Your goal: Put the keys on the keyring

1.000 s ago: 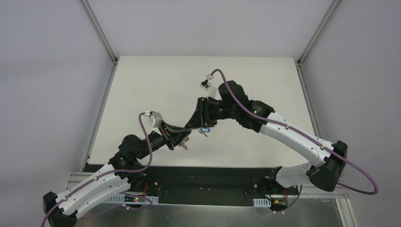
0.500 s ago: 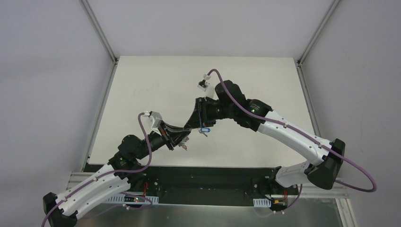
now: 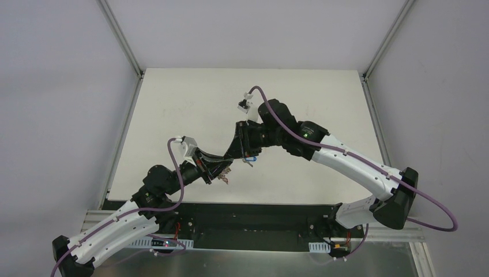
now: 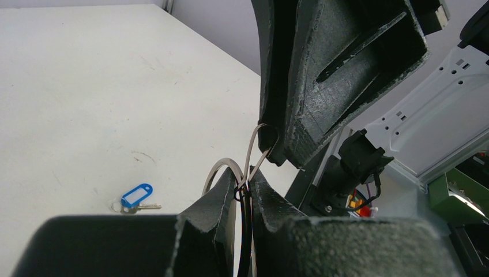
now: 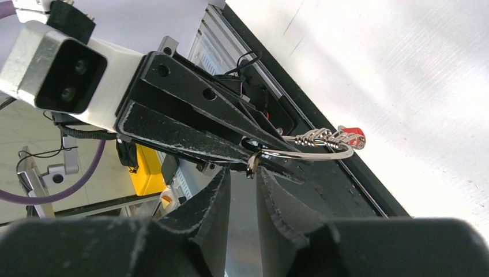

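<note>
Left wrist view, lower left: blue key (image 4: 137, 195) on worktop (image 4: 86, 86), unseen from right wrist; left end effector (image 4: 245, 176) clamps keyring (image 4: 221, 167); right end effector (image 5: 241, 172) hold unclear

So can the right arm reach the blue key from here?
Probably yes: the blue key lies uncovered on the table, close by the right gripper, whose jaws stand apart at the keyring the left gripper holds.

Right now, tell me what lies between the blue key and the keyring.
Only bare table, in the left wrist view; the blue key lies apart from the keyring.
</note>
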Robot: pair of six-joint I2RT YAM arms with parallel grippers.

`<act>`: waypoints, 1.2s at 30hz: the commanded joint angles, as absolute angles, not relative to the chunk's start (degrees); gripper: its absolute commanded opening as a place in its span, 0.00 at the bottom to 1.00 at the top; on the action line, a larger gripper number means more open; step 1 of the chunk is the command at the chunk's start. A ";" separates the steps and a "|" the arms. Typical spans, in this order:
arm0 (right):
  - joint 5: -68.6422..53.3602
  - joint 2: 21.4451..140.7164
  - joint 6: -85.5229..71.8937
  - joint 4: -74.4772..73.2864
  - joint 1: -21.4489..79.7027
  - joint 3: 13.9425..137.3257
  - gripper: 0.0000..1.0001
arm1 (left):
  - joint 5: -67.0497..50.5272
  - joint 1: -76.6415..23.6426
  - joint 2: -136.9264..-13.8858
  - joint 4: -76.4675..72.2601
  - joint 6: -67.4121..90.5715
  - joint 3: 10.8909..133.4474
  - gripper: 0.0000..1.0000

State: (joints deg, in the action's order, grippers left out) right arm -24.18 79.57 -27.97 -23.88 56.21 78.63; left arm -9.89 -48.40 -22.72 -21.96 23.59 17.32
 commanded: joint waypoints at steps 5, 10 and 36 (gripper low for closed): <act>-23.33 79.78 -27.03 -23.09 56.83 82.15 0.19 | -10.54 -48.77 -21.97 -25.29 24.87 18.11 0.00; -22.61 79.98 -26.40 -24.12 56.94 82.78 0.15 | -10.63 -48.72 -21.79 -25.16 24.79 18.11 0.00; -16.10 83.67 -25.43 -43.07 60.07 93.47 0.00 | -18.53 -48.72 -20.76 -23.57 11.05 18.64 0.38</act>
